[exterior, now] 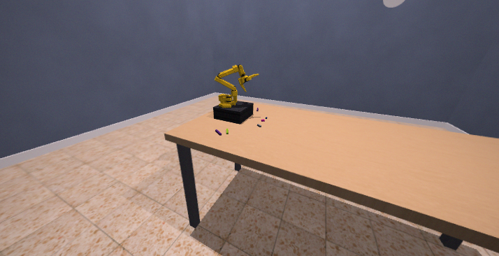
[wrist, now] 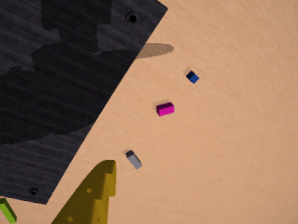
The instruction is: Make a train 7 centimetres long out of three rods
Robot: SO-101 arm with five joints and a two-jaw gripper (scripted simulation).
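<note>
My gripper [exterior: 249,81] is open and empty, held high above the table beside the black base [exterior: 233,111]. In the wrist view one yellow jaw [wrist: 83,219] shows at the bottom. Below it on the table lie a blue rod [wrist: 192,76], a magenta rod [wrist: 165,108] and a grey rod [wrist: 133,159], each apart from the others. In the exterior view the blue rod [exterior: 266,117], the magenta rod [exterior: 263,120] and the grey rod [exterior: 258,125] lie right of the base. A purple rod [exterior: 218,132] and a lime rod [exterior: 227,131] lie in front of the base. The lime rod shows at the wrist view's left edge [wrist: 7,211].
Another small purple rod [exterior: 257,108] lies by the base's right side. The table's near edge [exterior: 196,144] runs close to the purple and lime rods. The black base fills the upper left of the wrist view [wrist: 60,63].
</note>
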